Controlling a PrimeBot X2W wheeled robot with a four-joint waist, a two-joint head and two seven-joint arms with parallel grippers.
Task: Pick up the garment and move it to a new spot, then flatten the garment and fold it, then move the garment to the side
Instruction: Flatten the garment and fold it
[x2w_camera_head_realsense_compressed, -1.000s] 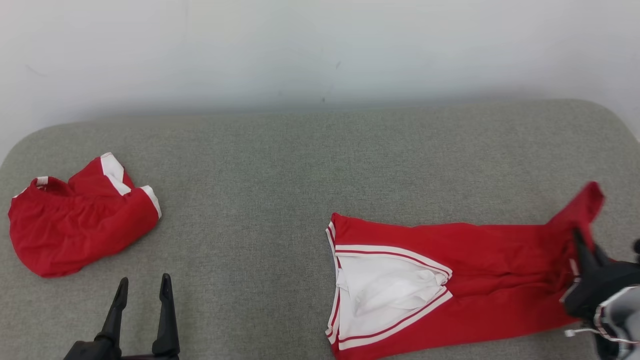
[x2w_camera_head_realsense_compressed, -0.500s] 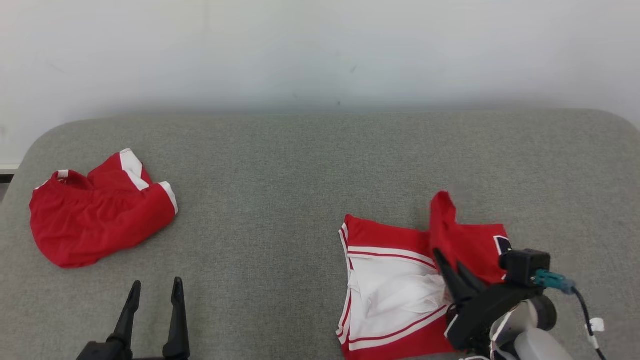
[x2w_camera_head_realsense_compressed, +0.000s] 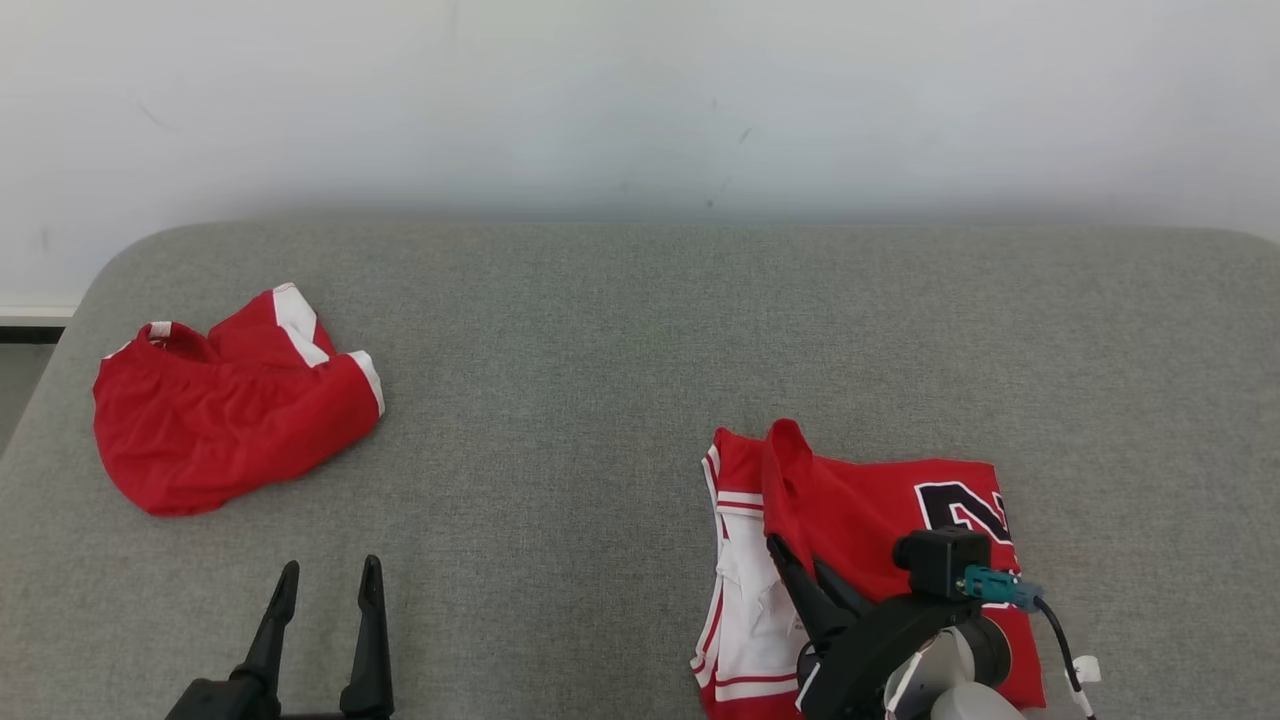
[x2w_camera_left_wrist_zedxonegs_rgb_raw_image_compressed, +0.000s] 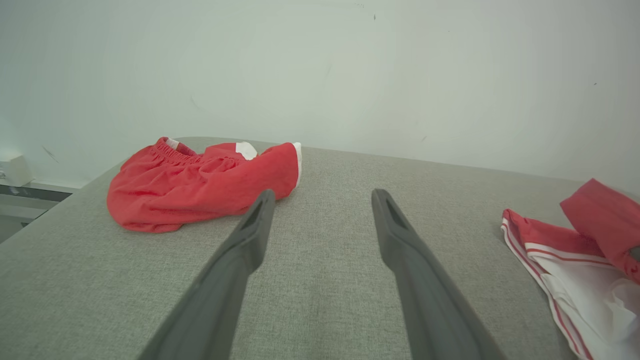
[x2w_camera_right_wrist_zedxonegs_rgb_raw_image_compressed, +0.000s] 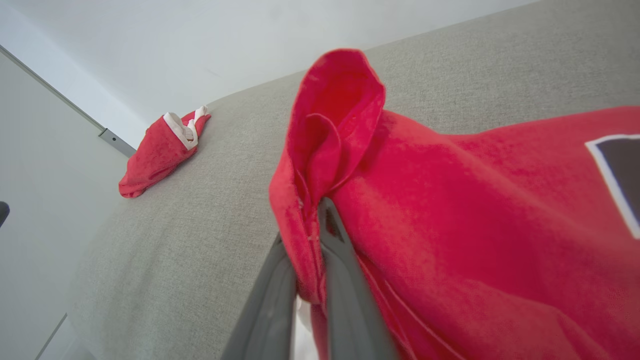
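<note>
Shorts (x2w_camera_head_realsense_compressed: 230, 430) crumpled far left, apart from jersey (x2w_camera_head_realsense_compressed: 860, 510) in R gripper (x2w_camera_head_realsense_compressed: 793, 552).

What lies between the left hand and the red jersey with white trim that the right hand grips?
Bare grey woven cushion surface, seen in the head view, separates the left hand from the red jersey with white trim.
</note>
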